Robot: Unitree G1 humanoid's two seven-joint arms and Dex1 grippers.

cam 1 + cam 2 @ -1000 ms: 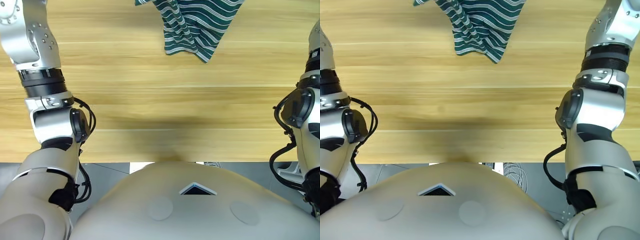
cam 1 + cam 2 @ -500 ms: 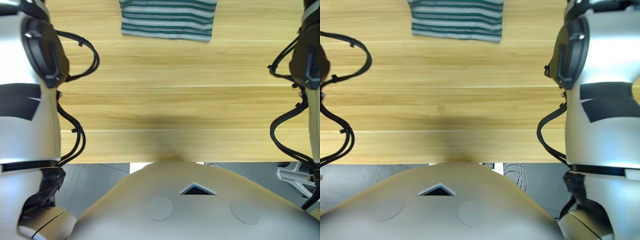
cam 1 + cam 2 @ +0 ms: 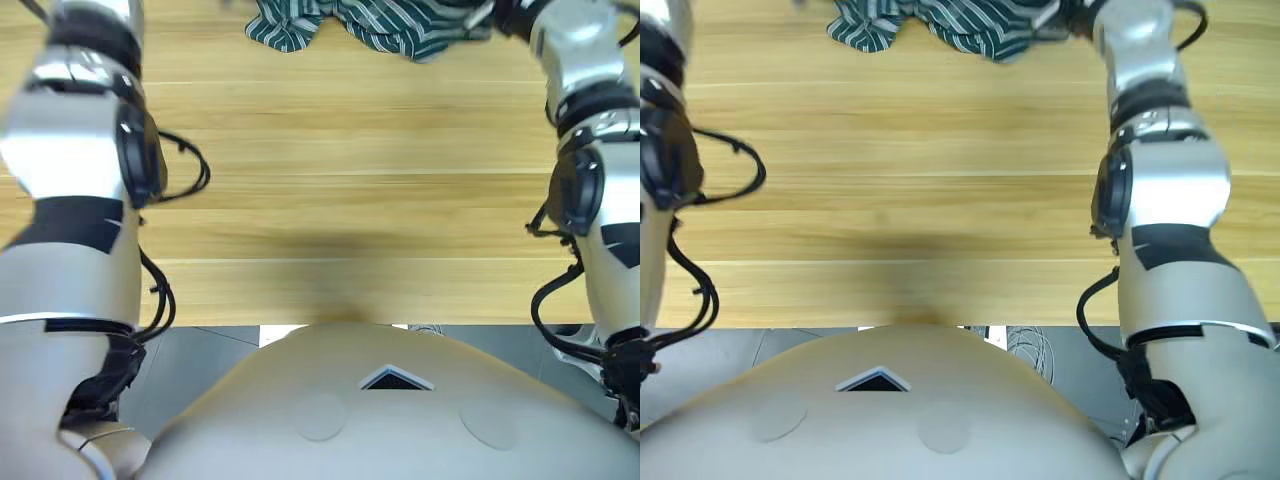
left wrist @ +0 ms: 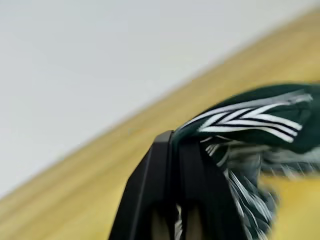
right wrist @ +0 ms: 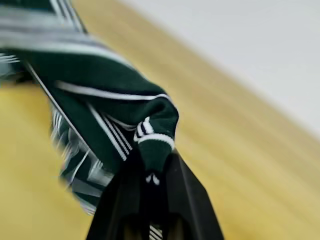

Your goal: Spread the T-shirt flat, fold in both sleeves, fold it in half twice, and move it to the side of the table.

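Nearest us the wooden table point(image 3: 340, 200) runs broad and bare in the head views, with our left arm point(image 3: 80, 170) reaching out along 9 o'clock and our right arm point(image 3: 590, 150) along 3 o'clock. Beyond that, at 12 o'clock on the far part of the table, the green striped T-shirt point(image 3: 380, 25) is bunched and rumpled, its long axis lying 9 to 3 o'clock; we cannot tell which end is collar or hem. Our left gripper point(image 4: 180, 150) pinches a fold of its cloth, and our right gripper point(image 5: 150, 170) pinches another fold.
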